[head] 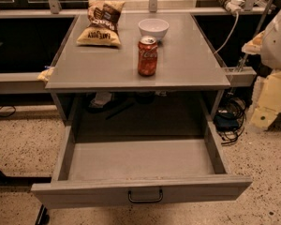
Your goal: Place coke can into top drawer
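Gripping the can [147,56] mid-body suits its stiff, slick, dentable wall; it stands well left of the gripper [270,97], which is fully open

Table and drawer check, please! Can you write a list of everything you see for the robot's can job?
Surface: grey tabletop, flat, with three things on it.
Job's things: coke can stands upright near the front middle of the tabletop; top drawer is pulled open with nothing inside.
Clutter: chip bag lies at the back left; white bowl sits just behind the can.
Grippers: gripper is at the right edge of the view, beside the table, apart from the can.
Cables: white cable hangs past the back right corner; dark cables are bundled on the floor at the right.
Surroundings: speckled floor.
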`<action>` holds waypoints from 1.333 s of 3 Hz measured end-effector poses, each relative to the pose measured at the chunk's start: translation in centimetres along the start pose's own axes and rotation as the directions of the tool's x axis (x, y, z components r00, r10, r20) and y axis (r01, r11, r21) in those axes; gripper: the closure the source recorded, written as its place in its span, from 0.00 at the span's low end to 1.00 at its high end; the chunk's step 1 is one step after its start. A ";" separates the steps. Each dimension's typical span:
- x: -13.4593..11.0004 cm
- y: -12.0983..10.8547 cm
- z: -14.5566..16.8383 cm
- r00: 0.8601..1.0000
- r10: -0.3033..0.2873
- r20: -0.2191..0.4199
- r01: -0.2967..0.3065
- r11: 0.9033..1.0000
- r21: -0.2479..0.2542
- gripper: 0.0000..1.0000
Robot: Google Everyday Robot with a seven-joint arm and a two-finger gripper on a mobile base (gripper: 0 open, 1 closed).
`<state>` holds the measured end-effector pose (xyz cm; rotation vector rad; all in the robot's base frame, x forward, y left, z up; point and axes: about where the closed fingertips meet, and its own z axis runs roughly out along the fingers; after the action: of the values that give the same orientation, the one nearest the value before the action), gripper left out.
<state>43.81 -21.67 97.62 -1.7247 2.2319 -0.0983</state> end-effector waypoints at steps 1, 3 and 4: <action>0.0 0.0 0.0 1.000 0.000 0.000 0.000 1.000 0.000 0.00; -1.3 -2.4 1.4 0.998 -0.008 0.055 0.007 1.000 0.019 0.00; -2.2 -4.5 2.5 0.996 -0.011 0.091 0.008 0.999 0.032 0.00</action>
<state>49.27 -20.40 96.79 -1.6889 2.1459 -0.0551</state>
